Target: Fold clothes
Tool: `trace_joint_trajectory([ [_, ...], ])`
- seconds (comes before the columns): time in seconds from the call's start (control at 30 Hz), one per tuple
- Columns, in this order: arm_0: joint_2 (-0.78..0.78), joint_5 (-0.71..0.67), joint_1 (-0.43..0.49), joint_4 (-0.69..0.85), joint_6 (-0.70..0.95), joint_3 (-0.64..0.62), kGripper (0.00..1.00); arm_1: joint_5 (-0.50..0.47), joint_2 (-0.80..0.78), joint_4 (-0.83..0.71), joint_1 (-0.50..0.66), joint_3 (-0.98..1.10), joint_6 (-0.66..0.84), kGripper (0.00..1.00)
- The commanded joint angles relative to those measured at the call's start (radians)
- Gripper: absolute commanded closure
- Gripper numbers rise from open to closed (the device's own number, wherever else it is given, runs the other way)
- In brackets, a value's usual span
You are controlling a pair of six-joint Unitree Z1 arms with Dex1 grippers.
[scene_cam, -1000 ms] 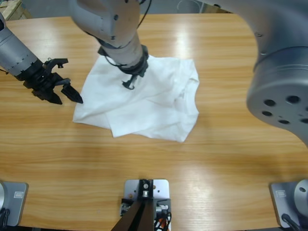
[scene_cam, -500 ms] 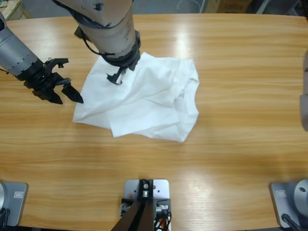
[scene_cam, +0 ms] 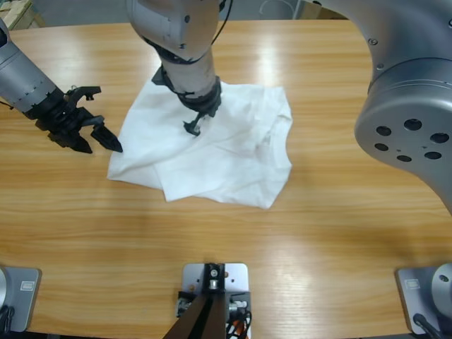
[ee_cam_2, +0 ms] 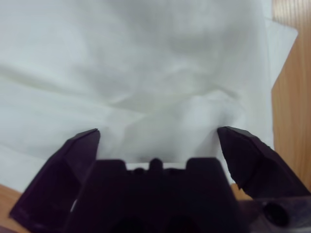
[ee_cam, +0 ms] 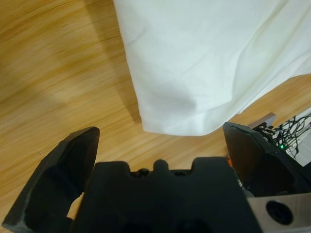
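A long wooden table [scene_cam: 332,233] with pale glossy streaks fills the view.

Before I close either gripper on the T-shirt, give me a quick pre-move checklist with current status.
1. Left gripper jaws open: ok.
2. Right gripper jaws open: ok.
3. Right gripper over the T-shirt: ok, white fabric fills its wrist view.
4. Left gripper beside the shirt's left edge, above bare table: ok, not touching fabric.
5. Shirt lying flat: not ok, it is rumpled and partly folded over.
6. Right jaws in contact with fabric: cannot tell.
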Motion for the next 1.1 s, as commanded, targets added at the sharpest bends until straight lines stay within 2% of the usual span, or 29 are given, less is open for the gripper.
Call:
trace_joint_trajectory([
  [0.03, 0.031, -0.014, -0.012, -0.012, 0.011, 0.031, 0.013, -0.007, -0.067, -0.135, -0.008, -0.611, -0.023, 0.000],
  [0.4, 0.027, -0.015, -0.012, -0.012, 0.013, 0.031, 0.013, 0.025, 0.070, -0.066, -0.023, -0.610, -0.011, 0.000],
  [0.63, 0.037, -0.017, -0.012, -0.015, 0.013, 0.029, 0.013, 0.035, 0.098, 0.006, -0.043, -0.604, -0.011, 0.000],
  [0.77, 0.037, -0.018, -0.012, -0.015, 0.014, 0.029, 0.013, -0.003, 0.082, 0.063, -0.043, -0.592, -0.011, 0.000],
  [0.93, 0.038, -0.019, -0.013, -0.015, 0.015, 0.029, 0.013, -0.109, 0.004, 0.123, -0.043, -0.532, -0.005, 0.000],
  [1.1, 0.037, -0.019, -0.013, -0.016, 0.016, 0.029, 0.013, -0.141, -0.063, 0.128, -0.018, -0.421, 0.018, 0.000],
])
